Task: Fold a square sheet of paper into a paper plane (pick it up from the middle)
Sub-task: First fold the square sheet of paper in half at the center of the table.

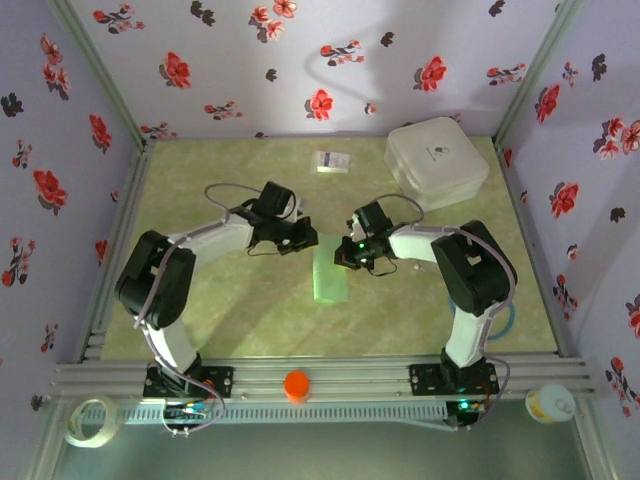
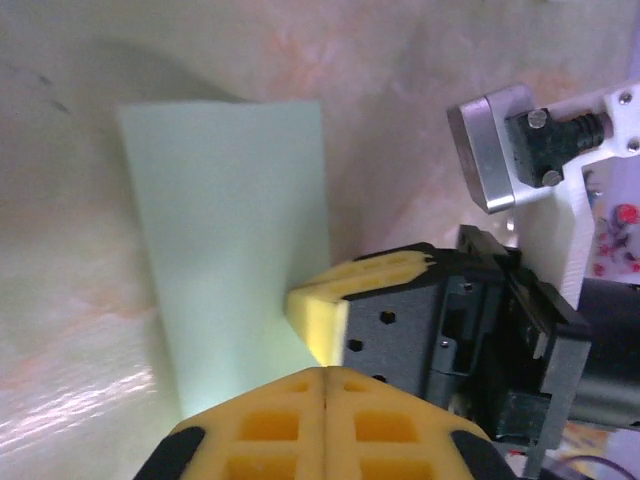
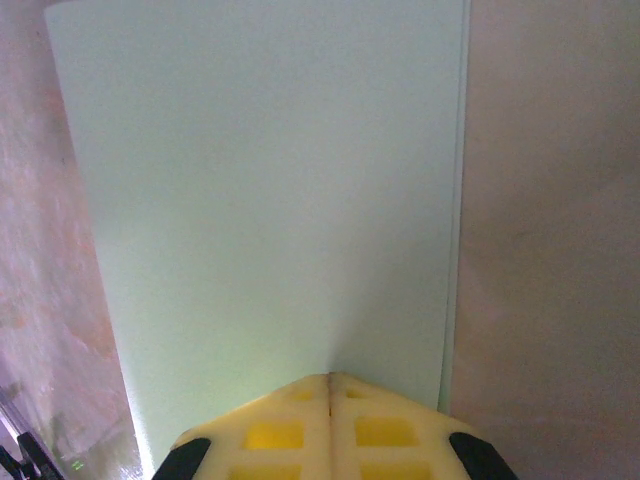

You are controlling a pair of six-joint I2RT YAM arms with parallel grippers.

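Mint-green paper [image 1: 331, 275], folded narrow, is laid between the arms, long axis near-to-far. Its doubled edge is caught from the right wrist; right gripper [image 3: 330, 380] is clenched on it towards its far end, left gripper is shut on nothing above the table.

Enclosure from above. The back wall [image 1: 330, 60], left wall [image 1: 50, 150] and right wall [image 1: 590, 200] carry lilac paper printed with red and dark flowers. The table [image 1: 250, 320] has a pale yellow-green marbled surface (slightly glossy), with an aluminium rail [image 1: 330, 372] along its near edge.
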